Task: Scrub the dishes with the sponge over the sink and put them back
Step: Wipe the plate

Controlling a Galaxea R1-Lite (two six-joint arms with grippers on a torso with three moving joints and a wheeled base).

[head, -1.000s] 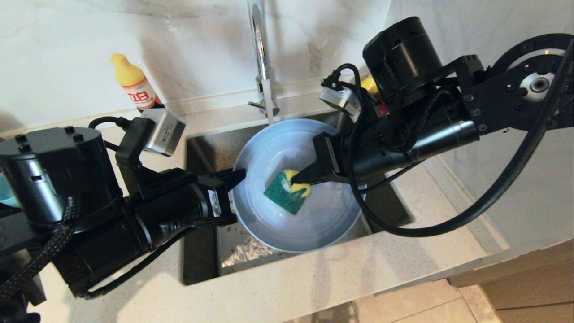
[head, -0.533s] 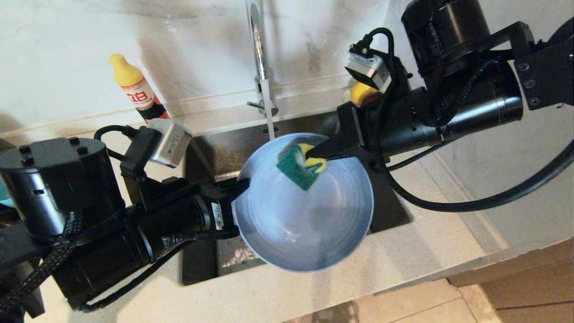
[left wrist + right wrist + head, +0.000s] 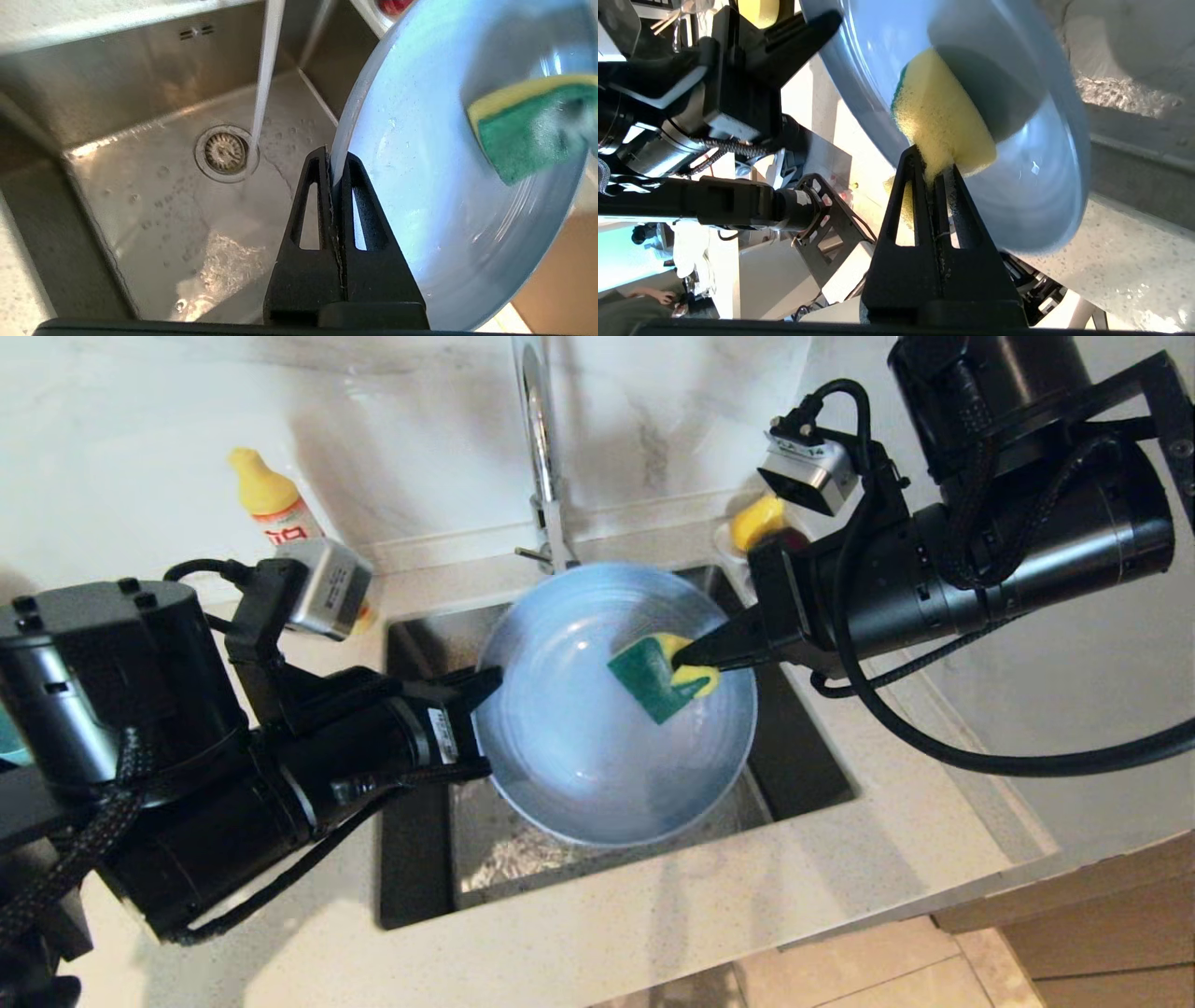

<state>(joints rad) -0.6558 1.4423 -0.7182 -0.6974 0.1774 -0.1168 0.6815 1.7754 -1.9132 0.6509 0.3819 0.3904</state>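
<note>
Speckled pale stone table (image 3: 653, 915) nearest, beige floor tiles below its front edge. Sunk into it, the sink (image 3: 420, 859): brushed steel, wet, round drain strainer (image 3: 226, 151) at centre, thin stream falling beside it. Held tilted above the basin, the plate (image 3: 579, 756): wide, shallow, grey-blue, glossy with water. Left tool (image 3: 485, 686) clamped tight on the plate's rim, one finger each side. Right tool (image 3: 686, 658) pinched shut on the sponge (image 3: 658, 677): yellow foam, dark green scouring face turned up in the head view, pressed against the plate's inner face near its far-right part. Behind, chrome faucet (image 3: 537, 448) rising at the basin's back edge. Farther left, yellow-capped bottle (image 3: 271, 509) with white label, red characters too small to read. Marble-veined white wall behind.
</note>
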